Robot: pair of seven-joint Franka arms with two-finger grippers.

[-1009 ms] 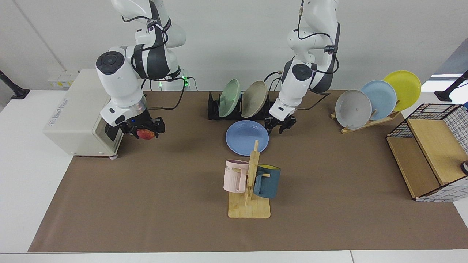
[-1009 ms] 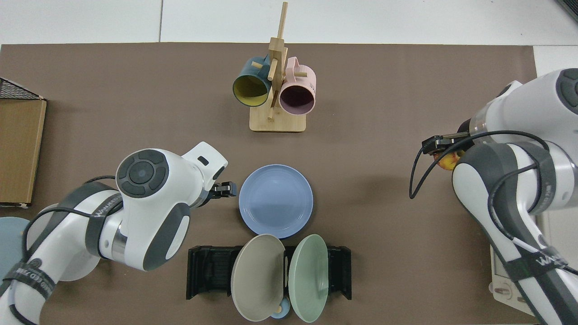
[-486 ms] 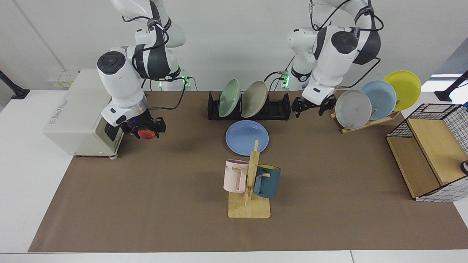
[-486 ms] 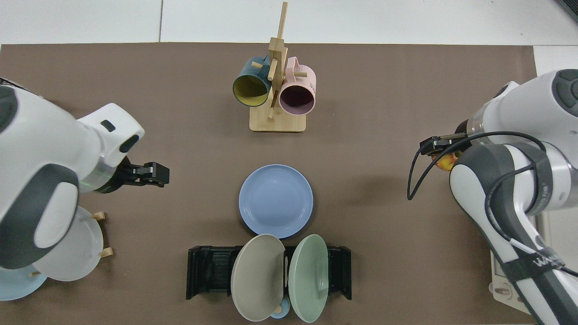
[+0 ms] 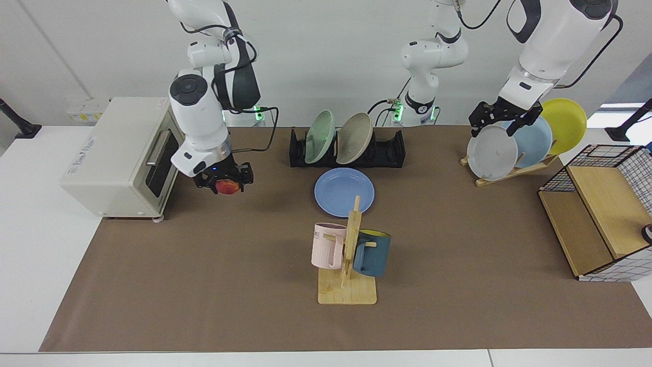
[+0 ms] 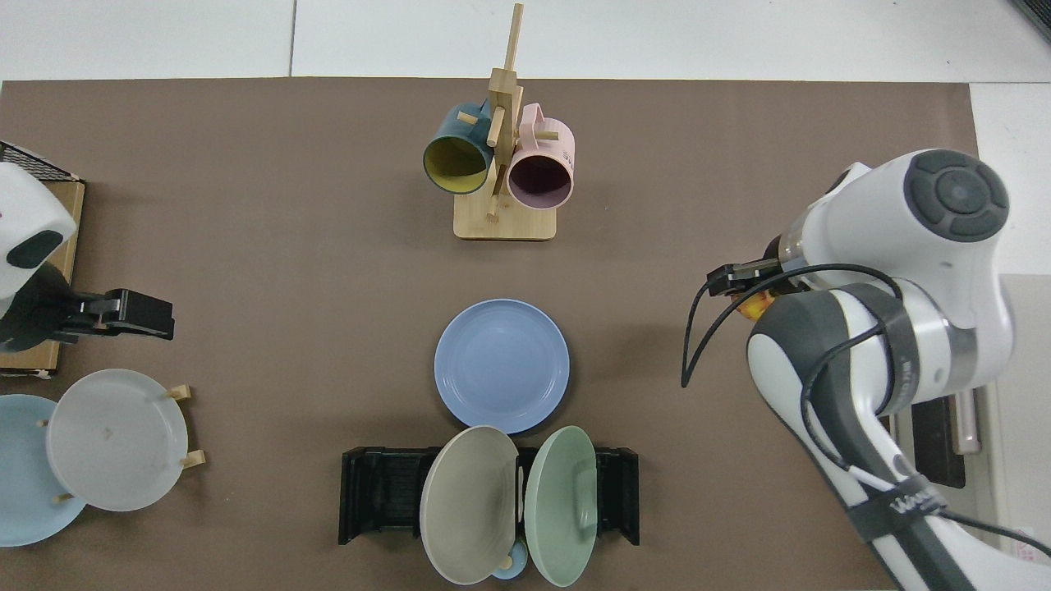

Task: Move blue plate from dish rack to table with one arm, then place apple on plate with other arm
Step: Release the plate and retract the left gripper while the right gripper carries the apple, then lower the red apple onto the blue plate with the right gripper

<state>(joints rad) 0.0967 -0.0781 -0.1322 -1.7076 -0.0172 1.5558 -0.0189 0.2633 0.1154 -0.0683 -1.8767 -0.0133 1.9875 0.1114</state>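
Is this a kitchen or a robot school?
Probably a robot lab set up like a kitchen: two white arms work at a table with a black dish rack, a mug stand and a toaster oven against a bare wall.

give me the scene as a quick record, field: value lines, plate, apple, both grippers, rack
blue plate: flat on the table, in front of the dish rack
apple: held above the table in the right gripper, off to the side of the plate
left gripper: raised over the wooden plate stand, fingers open, holding nothing
dish rack contents: green plate and beige plate
step done: plate on table
step left: apple onto plate
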